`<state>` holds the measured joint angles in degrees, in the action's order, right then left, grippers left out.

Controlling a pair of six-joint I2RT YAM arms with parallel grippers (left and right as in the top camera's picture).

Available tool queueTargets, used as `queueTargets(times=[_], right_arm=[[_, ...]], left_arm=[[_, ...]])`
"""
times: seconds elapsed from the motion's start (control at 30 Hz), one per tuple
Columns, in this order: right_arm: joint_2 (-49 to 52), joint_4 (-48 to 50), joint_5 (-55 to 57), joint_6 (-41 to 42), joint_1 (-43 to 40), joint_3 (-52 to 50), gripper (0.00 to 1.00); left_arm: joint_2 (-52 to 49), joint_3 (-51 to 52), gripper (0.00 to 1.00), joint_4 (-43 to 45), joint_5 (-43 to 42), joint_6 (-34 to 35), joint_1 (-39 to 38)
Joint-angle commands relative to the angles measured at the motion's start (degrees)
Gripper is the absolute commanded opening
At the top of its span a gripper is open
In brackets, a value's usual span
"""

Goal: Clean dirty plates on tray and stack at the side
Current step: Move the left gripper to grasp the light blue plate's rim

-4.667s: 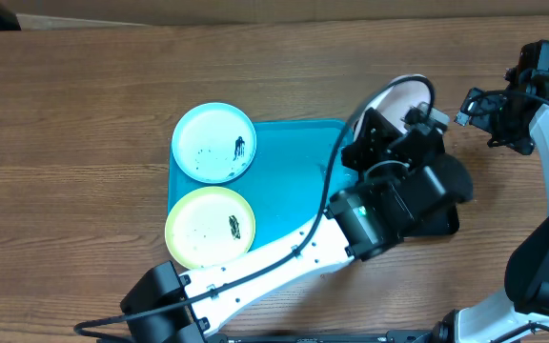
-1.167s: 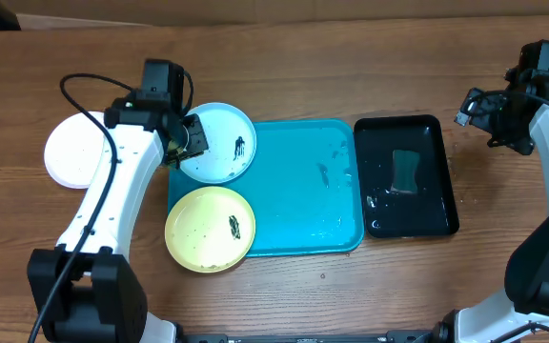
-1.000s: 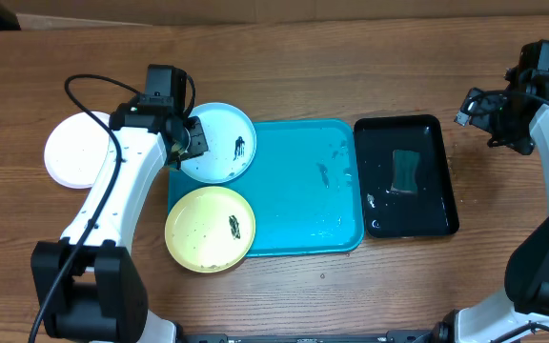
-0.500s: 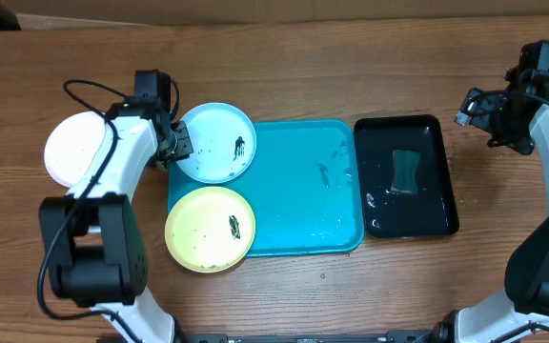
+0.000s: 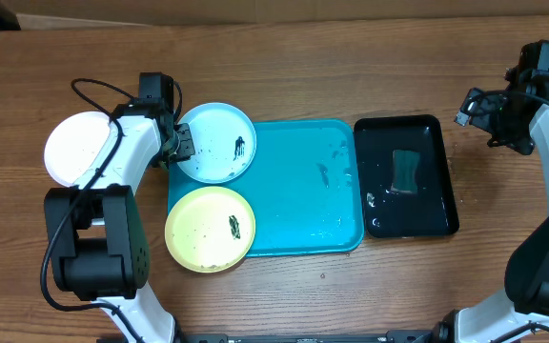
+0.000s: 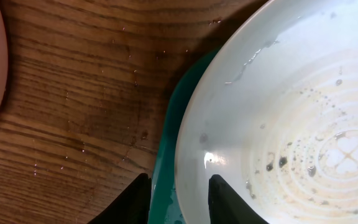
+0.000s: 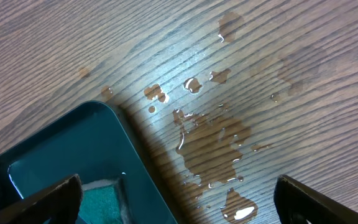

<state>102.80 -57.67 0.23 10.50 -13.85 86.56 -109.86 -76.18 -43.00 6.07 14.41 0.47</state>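
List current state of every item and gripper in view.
left gripper: open, straddling light blue plate rim
right gripper: open, empty
turquoise tray: wet, specked
light blue plate: smeared, on turquoise tray corner
yellow-green plate: smeared, on turquoise tray
white plate: on table, no smears visible
black tray: holds water, sponge

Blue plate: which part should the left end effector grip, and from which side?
Grip the blue plate by its left rim, coming from the left. It is flat and shallow, so only the thin rim fits between fingers, and that side sits at the tray's edge, unobstructed. The left end effector straddles it, open.
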Motion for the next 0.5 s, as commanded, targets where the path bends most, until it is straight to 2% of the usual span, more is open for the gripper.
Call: queueTargets(times=[0.0,0.47], right_arm=[[-0.6,0.3,0.1,0.2,-0.2,0.0,1.0],[-0.6,0.3,0.1,0.2,-0.2,0.0,1.0]], left_arm=[[-0.4,0.0,0.33,0.1,0.3,-1.1,-0.1],[-0.4,2.2,0.3,1.7,-0.1,-1.1,-0.1]])
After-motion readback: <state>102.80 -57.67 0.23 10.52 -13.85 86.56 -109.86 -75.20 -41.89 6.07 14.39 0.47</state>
